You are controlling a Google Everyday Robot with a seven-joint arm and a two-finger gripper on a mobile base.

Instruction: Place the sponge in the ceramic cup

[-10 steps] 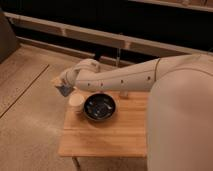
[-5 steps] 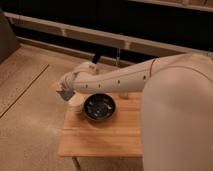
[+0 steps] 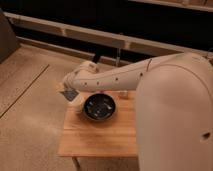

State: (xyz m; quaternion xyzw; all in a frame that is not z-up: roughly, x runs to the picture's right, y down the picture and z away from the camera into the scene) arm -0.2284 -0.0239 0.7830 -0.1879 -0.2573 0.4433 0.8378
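Observation:
The cream-white ceramic cup (image 3: 77, 104) stands at the left end of the small wooden table (image 3: 100, 135), right beside the dark bowl. My gripper (image 3: 67, 91) hangs at the end of the white arm, just above and left of the cup. It is shut on the sponge (image 3: 70, 94), a small flat bluish block that sits over the cup's left rim. The arm hides the back part of the table.
A wide dark glossy bowl (image 3: 99, 107) sits in the middle of the table, touching or nearly touching the cup. A small white bottle (image 3: 123, 93) peeks out behind the bowl under the arm. Speckled floor surrounds the table; a dark wall with a rail runs behind.
The gripper with the sponge has shifted slightly right and down toward the cup. The cup and bowl have stayed put.

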